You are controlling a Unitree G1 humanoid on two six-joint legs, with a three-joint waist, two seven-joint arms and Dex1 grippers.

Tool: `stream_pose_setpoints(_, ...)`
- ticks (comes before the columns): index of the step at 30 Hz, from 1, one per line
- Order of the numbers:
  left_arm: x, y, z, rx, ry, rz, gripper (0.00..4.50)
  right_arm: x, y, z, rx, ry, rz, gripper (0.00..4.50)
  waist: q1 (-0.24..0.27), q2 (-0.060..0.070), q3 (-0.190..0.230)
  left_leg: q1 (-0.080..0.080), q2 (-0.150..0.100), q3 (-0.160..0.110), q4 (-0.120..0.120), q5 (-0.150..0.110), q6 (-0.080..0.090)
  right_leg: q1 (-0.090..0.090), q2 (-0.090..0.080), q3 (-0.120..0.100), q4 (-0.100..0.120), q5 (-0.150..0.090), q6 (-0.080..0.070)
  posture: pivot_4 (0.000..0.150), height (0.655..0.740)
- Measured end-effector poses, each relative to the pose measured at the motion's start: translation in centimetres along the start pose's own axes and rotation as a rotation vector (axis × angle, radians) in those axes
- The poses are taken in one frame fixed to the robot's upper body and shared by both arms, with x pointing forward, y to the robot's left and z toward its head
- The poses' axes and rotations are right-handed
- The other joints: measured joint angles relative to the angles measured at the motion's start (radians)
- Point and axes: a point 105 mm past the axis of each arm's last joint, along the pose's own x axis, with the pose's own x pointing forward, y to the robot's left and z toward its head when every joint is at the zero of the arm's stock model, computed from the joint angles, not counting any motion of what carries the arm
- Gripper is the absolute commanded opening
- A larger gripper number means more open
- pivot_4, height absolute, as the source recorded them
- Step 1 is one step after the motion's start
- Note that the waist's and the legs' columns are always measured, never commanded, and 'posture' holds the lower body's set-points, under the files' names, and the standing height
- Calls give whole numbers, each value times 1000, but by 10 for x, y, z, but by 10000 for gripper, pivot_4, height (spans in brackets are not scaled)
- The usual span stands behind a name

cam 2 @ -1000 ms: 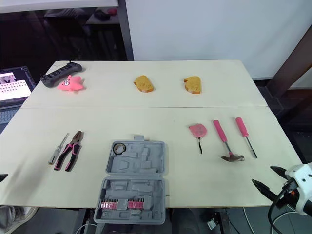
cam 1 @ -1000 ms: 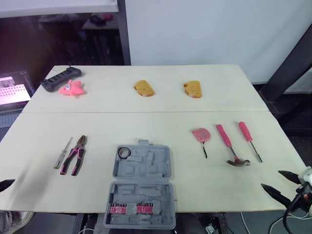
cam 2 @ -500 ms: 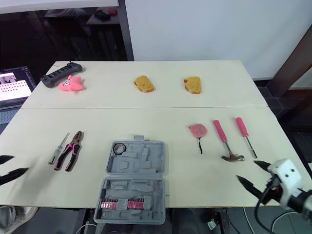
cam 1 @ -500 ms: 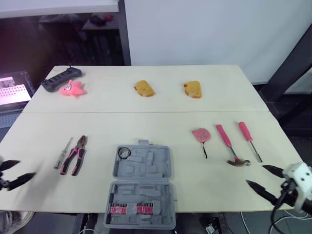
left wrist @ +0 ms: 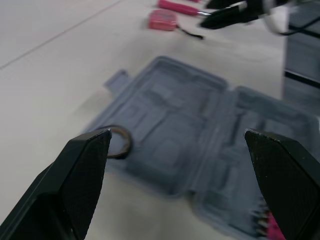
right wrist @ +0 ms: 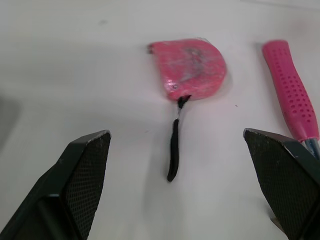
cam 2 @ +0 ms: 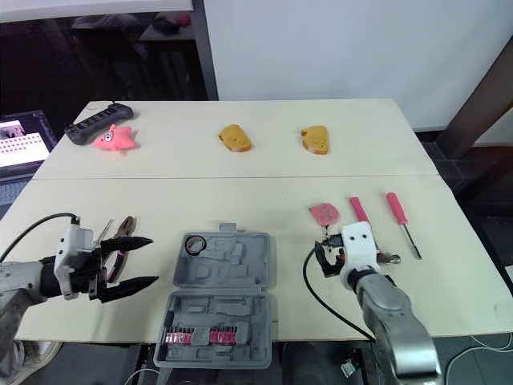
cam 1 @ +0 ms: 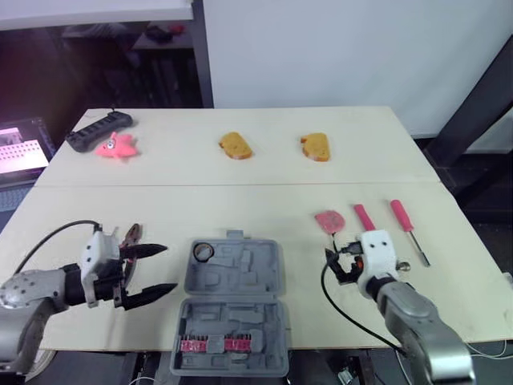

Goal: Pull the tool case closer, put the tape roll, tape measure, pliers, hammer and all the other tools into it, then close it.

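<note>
Jaws stand wide apart on both: left gripper (left wrist: 176,131) at lower left faces the open grey plastic tool case (cam 1: 264,274), bottom centre; right gripper (right wrist: 176,132), lower right, faces the pink tape measure (right wrist: 192,67).

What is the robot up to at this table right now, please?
Both grippers are open and hold nothing. The left gripper points at the open tool case, by the pliers; the right gripper faces the tape measure without touching it. The tape roll lies in the case, while the hammer lies out on the table.
</note>
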Motion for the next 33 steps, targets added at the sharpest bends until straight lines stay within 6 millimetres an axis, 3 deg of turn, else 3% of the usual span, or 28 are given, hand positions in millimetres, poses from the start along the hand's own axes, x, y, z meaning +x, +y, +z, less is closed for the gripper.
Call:
stream_pose_setpoints(5, 10, -11, 0, -6, 18, -84, 44676, 24, 5, -3, 23, 41, -42, 45000, 1, 0, 0, -1, 0, 0, -1, 0, 0, -1, 0, 0, 0, 0, 0, 1500, 7400)
stream_pose_setpoints(13, 18, -13, 1, 14, 20, -117, 44676, 43, 2, -5, 35, 56, -73, 45000, -3, 0, 0, -1, 0, 0, 0, 0, 0, -1, 0, 0, 0, 0, 0, 1500, 7400)
stream_pose_setpoints(16, 19, -14, 0, 19, 27, -116, 45000, 47, 0, -5, 43, 53, -69, 36285, -3, 0, 0, -1, 0, 0, 0, 0, 0, -1, 0, 0, 0, 0, 0, 1500, 7400)
stream_pose_setpoints(23, 19, -16, -1, 22, 27, -120, 45000, 48, 5, -6, 54, 63, -37, 843, 2, 0, 0, -1, 0, 0, 0, 0, 0, -1, 0, 0, 0, 0, 0, 1500, 7400)
stream_pose_setpoints(33, 21, -16, 1, 35, 23, -127, 45000, 37, 0, -12, 52, 84, -30, 240, 3, 0, 0, -1, 0, 0, -1, 0, 0, -1, 0, 0, -1, 0, 0, 1500, 7400)
